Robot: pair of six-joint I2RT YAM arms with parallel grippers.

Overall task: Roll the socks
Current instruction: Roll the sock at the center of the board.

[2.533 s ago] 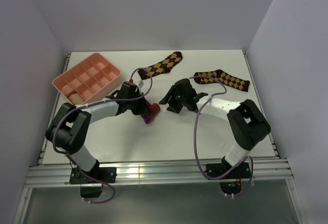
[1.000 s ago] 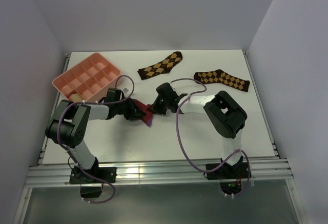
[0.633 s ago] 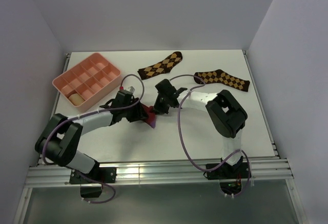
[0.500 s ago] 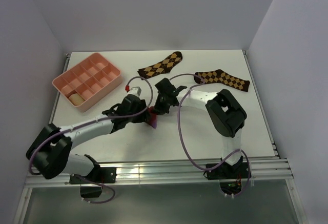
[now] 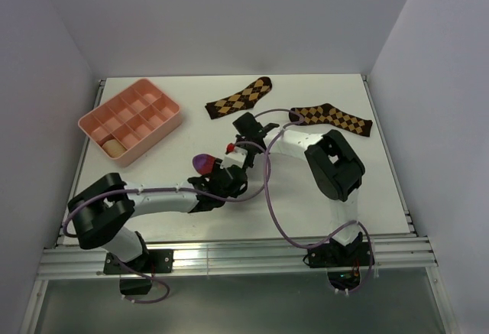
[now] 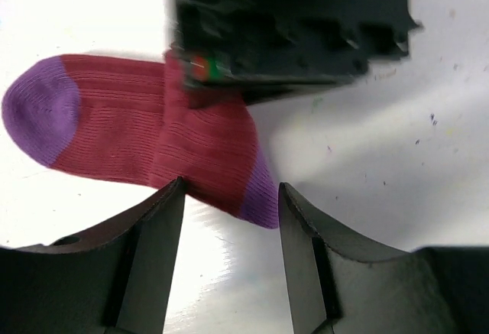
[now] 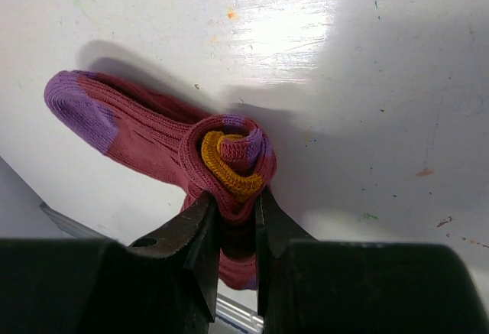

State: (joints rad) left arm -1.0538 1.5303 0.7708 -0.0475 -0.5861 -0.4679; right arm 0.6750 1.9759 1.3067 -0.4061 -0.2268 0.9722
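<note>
Left arm has swung in low across the front of the white table, and the crimson sock now lies stretched out from the right gripper.
That pincer is clamped tight on the sock's rolled end, the orange cuff coiled at its core; the rest lies flat near the table's centre, purple toe outermost. The left gripper stands wide apart at the purple heel, holding nothing. A tan bundle sits in the pink tray's near corner compartment.

The crimson sock is ribbed knit cloth, matt; the white surface under it looks smooth, glossy, faintly speckled.
</note>
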